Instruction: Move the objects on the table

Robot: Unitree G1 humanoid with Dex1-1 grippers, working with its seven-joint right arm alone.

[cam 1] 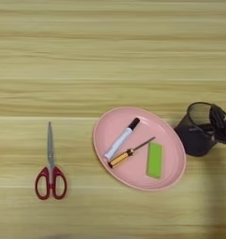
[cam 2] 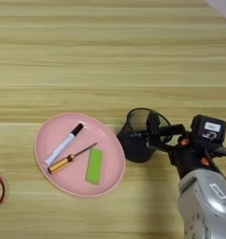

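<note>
Wooden planking fills both views, a light table (cam 1: pixel 110 56) with horizontal grain. From my seat I have the right gripper (cam 2: pixel 154 133) coming in from the right edge, its black fingers (cam 2: pixel 153 122) at the rim of the black wire-mesh pen cup (cam 2: pixel 136 142). One finger seems to sit at the rim's near side, but I cannot tell whether the fingers are clamped on the wire or merely resting around it.

The cup itself appears tilted, its mouth turned up and toward the arm. I see no thick black marker pen anywhere, in the cup or on the wood; it may be hidden.

Just left of the gripper lies a pink oval tray (cam 2: pixel 45 163), holding a white marker with a black cap (cam 2: pixel 63 144), a small yellow-handled screwdriver (cam 2: pixel 70 158) and a green block (cam 2: pixel 94 166). Far left of the gripper are red-handled scissors (cam 1: pixel 51 175).

My reading: the cup is being handled and nothing is settled yet.
</note>
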